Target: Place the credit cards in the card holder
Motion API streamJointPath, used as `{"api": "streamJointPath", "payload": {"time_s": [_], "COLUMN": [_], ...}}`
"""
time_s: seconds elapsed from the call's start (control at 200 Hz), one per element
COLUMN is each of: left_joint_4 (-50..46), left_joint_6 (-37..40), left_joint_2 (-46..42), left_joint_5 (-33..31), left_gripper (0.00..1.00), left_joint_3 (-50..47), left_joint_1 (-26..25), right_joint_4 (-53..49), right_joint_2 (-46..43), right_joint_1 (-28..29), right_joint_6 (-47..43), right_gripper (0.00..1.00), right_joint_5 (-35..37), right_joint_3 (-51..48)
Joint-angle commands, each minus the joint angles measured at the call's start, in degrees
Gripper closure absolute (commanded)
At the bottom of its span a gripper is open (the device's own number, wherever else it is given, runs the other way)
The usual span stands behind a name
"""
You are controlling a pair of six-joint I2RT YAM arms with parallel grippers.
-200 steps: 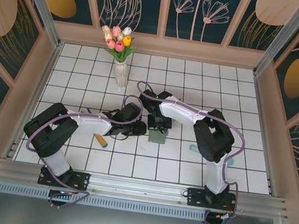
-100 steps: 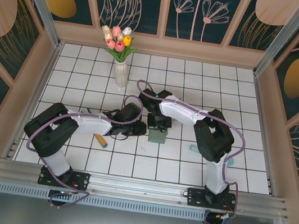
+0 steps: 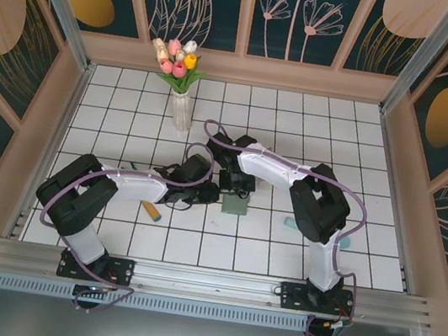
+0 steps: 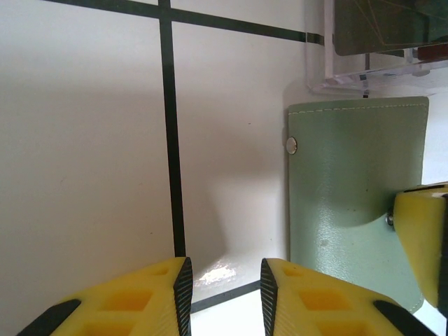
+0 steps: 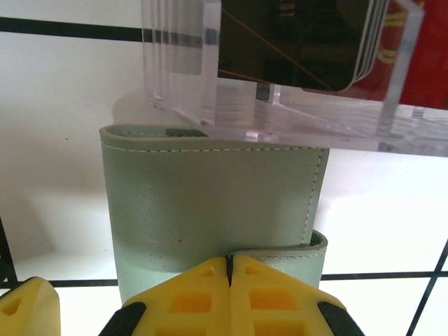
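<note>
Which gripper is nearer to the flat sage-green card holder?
Right. The right gripper, shut, sits at the edge of the flat sage-green card holder; the left gripper is open beside it over bare tile, apart.

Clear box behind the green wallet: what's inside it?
Dark cards stand upright in the clear box, with something red beside them. Only the front card's face shows; the ones behind are covered except for thin edges.

Card holder (image 5: pixel 210 189) looks like matte, faintly grained sage leather (or faux, can't tell), with a stitched edge and a tiny shiny metal snap (image 4: pixel 292 145). The clear box (image 5: pixel 182 70) is glossy plastic. The white tiles (image 4: pixel 84 140) are smooth, slightly reflective.
</note>
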Motion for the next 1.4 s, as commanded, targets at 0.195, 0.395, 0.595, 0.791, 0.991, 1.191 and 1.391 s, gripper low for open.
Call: {"api": "streamJointPath", "payload": {"time_s": [0.195, 0.395, 0.595, 0.791, 0.991, 1.191, 1.391], "left_joint_4": [0.4, 0.2, -0.6, -1.0, -2.1, -3.0, -3.0], "left_joint_6": [1.1, 1.0, 1.2, 1.1, 1.0, 1.0, 1.0], "left_joint_2": [1.0, 1.0, 0.9, 1.0, 0.6, 0.5, 0.6], "left_joint_5": [0.7, 0.6, 0.4, 0.4, -0.3, -0.6, -0.6], "left_gripper": [0.66, 0.66, 0.66, 0.66, 0.66, 0.66, 0.66], "left_joint_3": [0.8, 0.8, 1.2, 1.1, 1.3, 1.8, 2.0], "left_joint_1": [0.3, 0.3, 0.3, 0.3, 0.3, 0.3, 0.3], "right_joint_4": [1.8, 8.3, 18.5, 28.8, 33.1, 34.9, 31.1], "right_joint_2": [3.0, 1.7, -1.7, -3.6, -3.4, -2.6, -5.6], "right_joint_1": [-0.6, -4.1, -8.1, -9.3, -7.0, -3.7, -1.9], "right_joint_6": [0.4, 0.6, 0.4, 2.2, 4.3, 6.9, 10.1], "right_gripper": [1.00, 1.00, 1.00, 1.00, 1.00, 1.00, 1.00], "right_joint_5": [-0.9, -2.7, -8.6, -14.9, -14.9, -13.2, -7.8], "right_joint_3": [-7.2, -15.1, -24.7, -34.8, -41.9, -47.5, -49.7]}}
